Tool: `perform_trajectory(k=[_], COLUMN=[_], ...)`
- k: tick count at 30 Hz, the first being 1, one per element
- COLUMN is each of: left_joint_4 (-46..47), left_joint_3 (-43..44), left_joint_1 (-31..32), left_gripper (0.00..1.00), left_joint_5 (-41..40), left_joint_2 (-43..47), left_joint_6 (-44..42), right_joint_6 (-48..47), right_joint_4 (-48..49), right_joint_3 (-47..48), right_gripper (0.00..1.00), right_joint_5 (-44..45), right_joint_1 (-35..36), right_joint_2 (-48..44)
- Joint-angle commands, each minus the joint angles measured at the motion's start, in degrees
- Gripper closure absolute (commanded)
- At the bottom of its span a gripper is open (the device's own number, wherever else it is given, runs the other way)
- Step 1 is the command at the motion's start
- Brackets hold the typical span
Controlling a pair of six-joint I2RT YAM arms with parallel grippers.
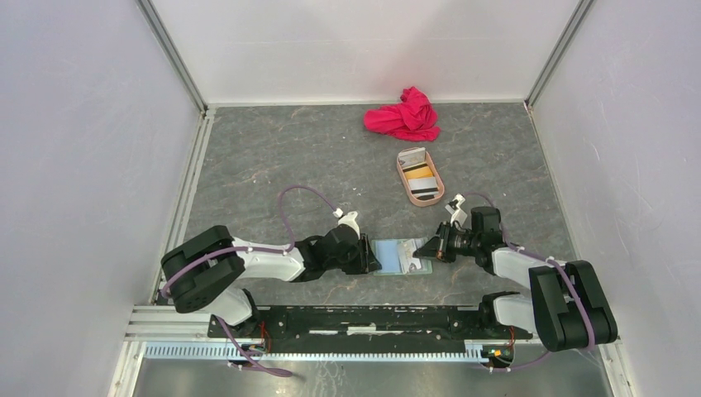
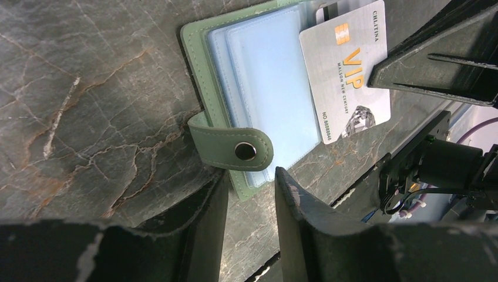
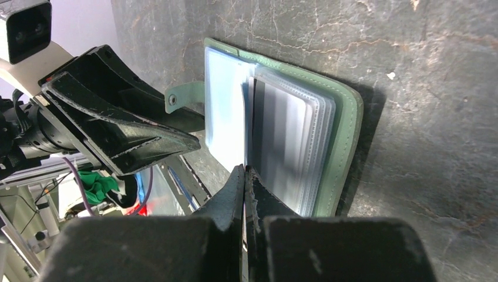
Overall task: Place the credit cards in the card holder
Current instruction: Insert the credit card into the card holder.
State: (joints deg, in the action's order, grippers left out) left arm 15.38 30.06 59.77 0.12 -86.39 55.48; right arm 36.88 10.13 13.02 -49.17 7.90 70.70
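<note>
Left gripper [image 2: 249, 176] narrowly parted at card holder [image 2: 264, 88] | right gripper [image 3: 244, 170] pinching VIP card [image 2: 346, 70] | tray [image 1: 401, 179], red cloth [image 1: 405, 116] beyond

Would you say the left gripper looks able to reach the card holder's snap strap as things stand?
Probably yes: the left gripper is open, the snap strap lies just ahead of its gap, and nothing sits between them.

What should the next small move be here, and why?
Probably: right tool slides the VIP card into the card holder. It is shut on the card, which only partly overlaps the open holder; the left tool straddles the holder's edge, open.
</note>
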Motion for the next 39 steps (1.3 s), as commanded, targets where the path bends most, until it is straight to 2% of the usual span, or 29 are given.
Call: perform_trajectory(k=[1, 39], left_joint_4=[-2.55, -1.67], left_joint_3=[-0.01, 0.78], left_joint_1=[0.56, 0.61], left_gripper=[0.57, 0.58], left_joint_5=[-0.38, 1.46], left_joint_2=[-2.22, -4.57], left_joint_6=[0.15, -0.79], right_joint_6=[-2.25, -2.06], right_joint_4=[-0.05, 1.81], right_joint_3=[1.54, 2.64], right_gripper=[1.0, 1.0], right_joint_5=[1.58, 0.68], right_joint_1=[-0.6, -1.39], right_joint_2=[-0.51, 4.09])
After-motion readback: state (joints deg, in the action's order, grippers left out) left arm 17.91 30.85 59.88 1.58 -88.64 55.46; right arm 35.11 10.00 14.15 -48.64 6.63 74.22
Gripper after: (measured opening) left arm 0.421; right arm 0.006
